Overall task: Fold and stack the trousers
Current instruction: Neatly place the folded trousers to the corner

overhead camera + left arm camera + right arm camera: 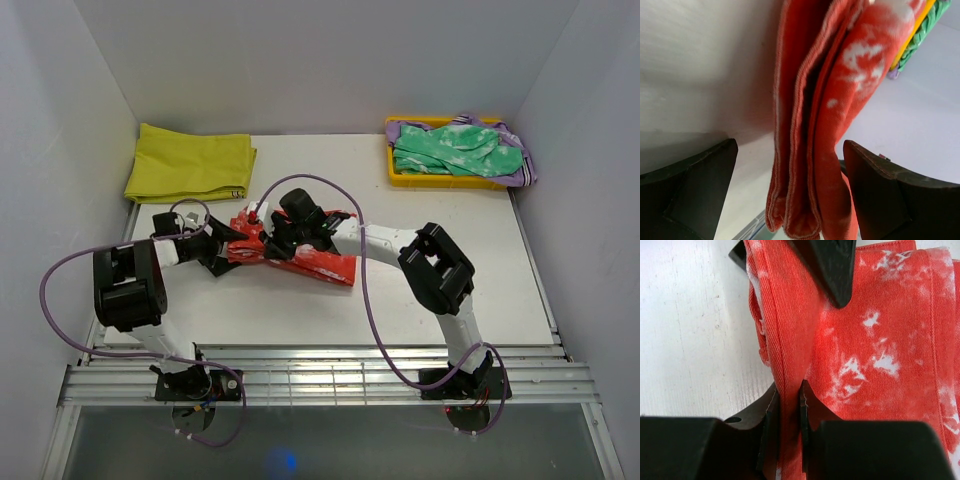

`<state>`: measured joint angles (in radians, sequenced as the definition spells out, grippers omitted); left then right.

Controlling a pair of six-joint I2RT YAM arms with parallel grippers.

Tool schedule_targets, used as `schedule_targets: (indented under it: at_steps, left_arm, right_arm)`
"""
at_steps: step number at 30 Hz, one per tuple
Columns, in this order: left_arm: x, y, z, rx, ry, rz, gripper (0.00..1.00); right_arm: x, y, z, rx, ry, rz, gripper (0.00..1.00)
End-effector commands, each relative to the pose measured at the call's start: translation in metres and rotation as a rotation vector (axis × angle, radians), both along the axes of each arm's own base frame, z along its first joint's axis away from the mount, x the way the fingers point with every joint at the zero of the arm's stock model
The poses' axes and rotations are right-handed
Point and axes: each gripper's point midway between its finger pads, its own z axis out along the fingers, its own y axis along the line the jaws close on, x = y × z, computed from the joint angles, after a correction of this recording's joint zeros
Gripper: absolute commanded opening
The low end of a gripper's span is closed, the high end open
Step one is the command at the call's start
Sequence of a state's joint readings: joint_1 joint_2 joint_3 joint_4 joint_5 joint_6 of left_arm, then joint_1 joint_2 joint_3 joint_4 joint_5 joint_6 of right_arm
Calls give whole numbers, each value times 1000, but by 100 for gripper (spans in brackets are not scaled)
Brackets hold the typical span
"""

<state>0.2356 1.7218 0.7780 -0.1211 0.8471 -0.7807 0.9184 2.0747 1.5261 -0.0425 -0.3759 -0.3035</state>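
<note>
The yellow tray (443,181) at the table's (450,290) one o'clock corner holds a green white-mottled garment (455,150) bunched over a purple cloth (527,165) that spills past its right rim; a folded yellow cloth (190,162) lies at eleven o'clock. The trousers (325,262) lie bunched near the table's middle, slightly toward nine o'clock. The right gripper (788,405) is nearly closed, pinching a seamed fold of them, and the left gripper (790,150) is spread wide around their folded edge, clamping nothing.
</note>
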Motion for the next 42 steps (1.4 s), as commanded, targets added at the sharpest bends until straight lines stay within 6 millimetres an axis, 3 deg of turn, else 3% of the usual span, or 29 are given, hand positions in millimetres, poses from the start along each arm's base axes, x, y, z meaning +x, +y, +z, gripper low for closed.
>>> schedule_targets:
  at_steps: [1,6,11,13,19,26,28,31,32,33,34,35,36,37,38,39,40,41,42]
  left_arm:
    - [10,-13,33,-43,-153,-9,98]
    - [3,-29,38,-58,-176,13,98]
    - [9,-29,47,-5,-257,117,98]
    - [9,-36,45,-6,-251,115,96]
    - [20,-30,22,66,-243,141,81]
    - [36,-27,20,93,-279,160,78]
    - [38,-28,21,92,-288,164,71]
    - [42,-32,25,81,-317,149,53]
    - [43,-34,30,73,-343,129,36]
    - [45,-35,35,72,-364,122,20]
    - [46,-35,38,78,-382,114,10]
    - [47,-35,43,82,-402,108,3]
    - [50,-36,56,85,-443,103,0]
    - [52,-37,64,92,-471,96,0]
    - [54,-38,71,102,-503,87,0]
    - [56,-43,80,119,-546,67,0]
    - [61,-47,100,132,-614,53,0]
    - [66,-46,108,183,-682,29,0]
    - [65,-65,118,203,-738,-20,0]
  right_arm:
    - [9,24,49,129,-43,-1,8]
    - [22,36,37,120,-30,-64,8]
    - [31,51,36,129,-41,-114,8]
    - [27,55,35,132,-32,-106,8]
    - [15,59,50,171,-6,-83,8]
    - [-2,59,65,211,20,-58,8]
    - [-8,62,67,218,36,-31,8]
    - [-19,64,72,231,73,11,8]
    - [-21,63,78,237,75,21,11]
    - [-21,61,82,236,64,28,26]
    - [-22,54,93,235,57,27,33]
    - [-21,46,90,221,60,17,40]
    - [-11,33,94,218,59,-8,50]
    - [-8,22,114,243,47,-19,54]
    - [-7,4,101,196,90,-45,57]
    - [12,-18,103,193,101,-99,59]
    - [13,-34,124,222,101,-111,64]
    - [28,-62,114,201,122,-169,66]
    - [33,-78,118,201,115,-195,71]
